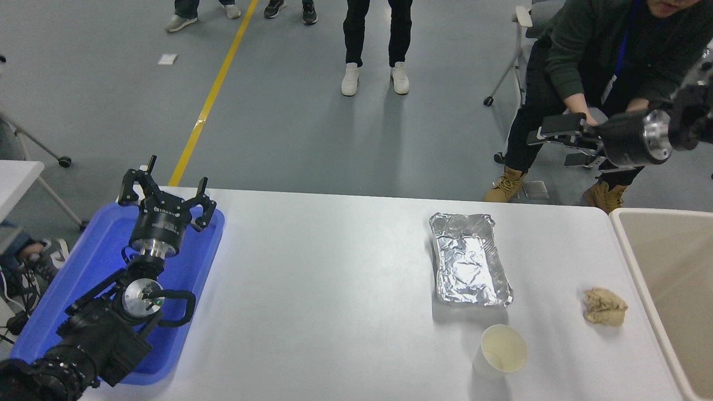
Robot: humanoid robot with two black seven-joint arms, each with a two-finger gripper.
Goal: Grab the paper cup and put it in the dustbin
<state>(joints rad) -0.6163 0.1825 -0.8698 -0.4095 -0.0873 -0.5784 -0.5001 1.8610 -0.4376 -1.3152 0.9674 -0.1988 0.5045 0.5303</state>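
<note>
**Cup upright and untouched near the table's front edge; right arm held high and far off**

The paper cup (499, 351) stands upright on the white table (334, 289), mouth up, just in front of the silver foil tray (469, 259) and apart from it; the crumpled tan paper wad (604, 307) lies to its right, between the cup and the dustbin (640, 262), whose thick cream rim runs along the table's right edge. The right gripper (548, 139) hangs well above and beyond the far right corner, pointing leftward, its fingers spread with nothing between them, though blur there makes the exact width hard to judge; the left gripper (165, 195) is parked over the blue tray (83, 267), fingers splayed and empty.

The cup looks very light and thin-walled; I would expect it to tip at a nudge and to crush or oval under a hard squeeze; the rolled rim is probably its stiffest part, so a gentle grip across the upper wall just below the rim, or with one finger inside and one outside the rim, seems soundest; the taper may let it slip downward if held low.

The table top is smooth, pale and slightly glossy, so the cup may slide; the floor is grey with a yellow line; a seated person and standing legs occupy the far side.
</note>
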